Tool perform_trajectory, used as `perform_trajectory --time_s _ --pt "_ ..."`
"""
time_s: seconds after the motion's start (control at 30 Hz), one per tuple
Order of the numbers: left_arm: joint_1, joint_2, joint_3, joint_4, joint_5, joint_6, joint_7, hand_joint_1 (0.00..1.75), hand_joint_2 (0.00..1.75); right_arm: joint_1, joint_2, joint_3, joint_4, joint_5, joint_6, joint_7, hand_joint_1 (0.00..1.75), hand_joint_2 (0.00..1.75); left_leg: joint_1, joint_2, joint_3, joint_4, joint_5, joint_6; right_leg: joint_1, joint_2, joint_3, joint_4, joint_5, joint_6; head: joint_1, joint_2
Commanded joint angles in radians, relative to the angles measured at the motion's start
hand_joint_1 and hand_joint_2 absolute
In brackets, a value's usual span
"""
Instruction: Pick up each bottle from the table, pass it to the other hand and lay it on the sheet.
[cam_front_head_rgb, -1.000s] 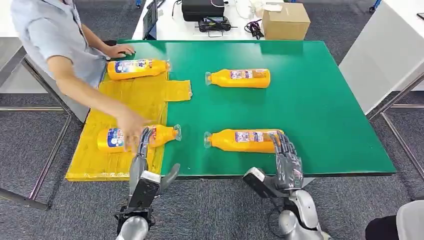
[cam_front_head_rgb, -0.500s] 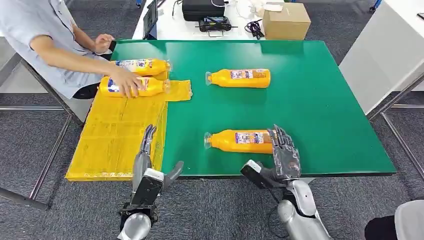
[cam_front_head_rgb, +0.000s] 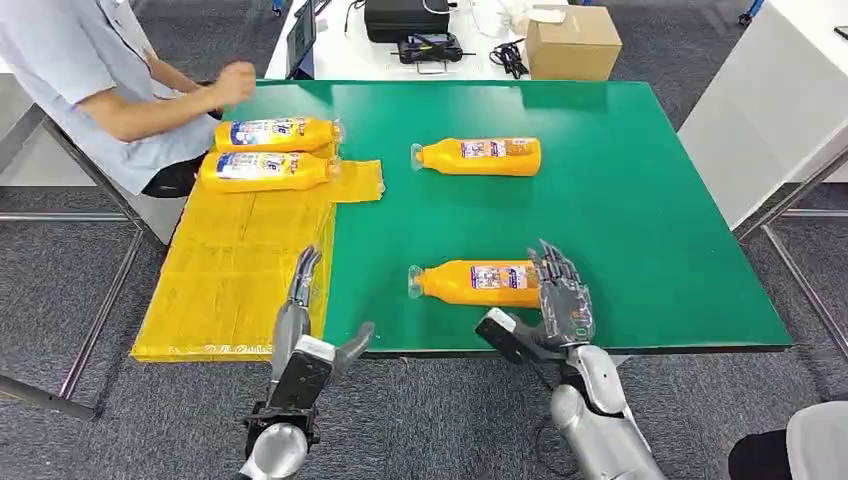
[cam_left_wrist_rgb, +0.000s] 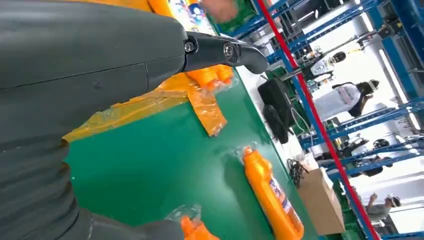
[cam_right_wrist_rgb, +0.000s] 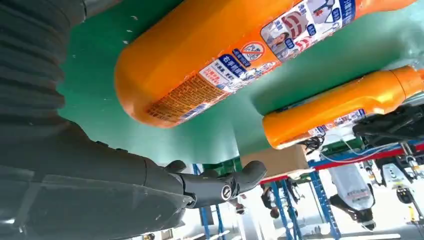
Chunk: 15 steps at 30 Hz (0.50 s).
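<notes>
Head view: 4 orange bottles lie on their sides on the green table (cam_front_head_rgb: 650, 200). 2 of them rest side by side on the yellow sheet (cam_front_head_rgb: 240, 260) at its far end, the far sheet bottle (cam_front_head_rgb: 275, 133) touching or just beside the near sheet bottle (cam_front_head_rgb: 265, 170). A person (cam_front_head_rgb: 90, 70) sits at that corner, one hand raised above the table. The far bottle (cam_front_head_rgb: 480, 156) lies on bare green, well apart from the hands. The near bottle (cam_front_head_rgb: 475, 282) lies close to the table's front edge, cap pointing toward the sheet. The right hand (cam_front_head_rgb: 560, 300) is at this bottle's base end, fingers spread and upright, gripping nothing. The left hand (cam_front_head_rgb: 300, 320) hovers over the sheet's near corner, fingers straight, thumb apart, empty.

Left wrist view: the left hand (cam_left_wrist_rgb: 75, 100) is open with nothing in it; beyond it lie the sheet (cam_left_wrist_rgb: 150, 100) and the far bottle (cam_left_wrist_rgb: 270, 192).

Right wrist view: the right hand (cam_right_wrist_rgb: 75, 165) is open just beside the base of the near bottle (cam_right_wrist_rgb: 225, 55); whether it touches I cannot tell. The far bottle (cam_right_wrist_rgb: 340, 107) lies beyond.
</notes>
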Motion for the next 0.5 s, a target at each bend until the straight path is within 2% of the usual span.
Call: perform_trajectory --time_s 0.03,0.2,0.33,0.37,0.5 --pt "-0.051 0.018 -0.036 0.08 0.013 -0.004 -0.002 0.0 1.75 -0.112 -0.002 0.046 0.195 0.016 0.005 0.021 0.0 1.75 0.001 0.002 0.006 -0.001 -0.002 -0.002 0.001 0.002 0.005 -0.001 -0.001 -0.002 0.0 0.0" --pt "-0.052 0.02 -0.038 0.084 0.015 -0.005 0.0 0.0 1.75 -0.13 -0.004 0.051 0.225 0.025 0.014 0.033 0.0 1.75 0.0 0.001 0.004 -0.001 -0.001 -0.001 0.0 0.001 0.003 -0.001 -0.001 -0.001 0.0 0.0" --pt "-0.055 0.021 -0.04 0.085 0.015 -0.007 0.001 0.0 1.75 -0.148 -0.003 0.054 0.242 0.033 0.015 0.042 0.0 1.75 0.001 0.003 0.009 -0.001 -0.003 -0.002 0.001 0.002 0.009 -0.001 -0.002 -0.003 0.0 0.0" --pt "-0.055 0.021 -0.04 0.085 0.015 -0.007 0.001 0.0 1.75 -0.15 -0.003 0.053 0.244 0.033 0.016 0.043 0.0 1.75 0.0 0.001 0.003 -0.001 -0.001 -0.001 0.0 0.001 0.003 -0.001 -0.001 -0.002 0.0 0.0" --pt "-0.062 0.021 -0.046 0.092 0.015 -0.015 0.003 0.0 1.75 -0.183 0.0 0.06 0.297 0.052 0.036 0.07 0.0 1.75 0.001 0.002 0.006 -0.001 -0.002 -0.002 0.001 0.001 0.005 -0.001 -0.001 -0.003 0.0 0.0"
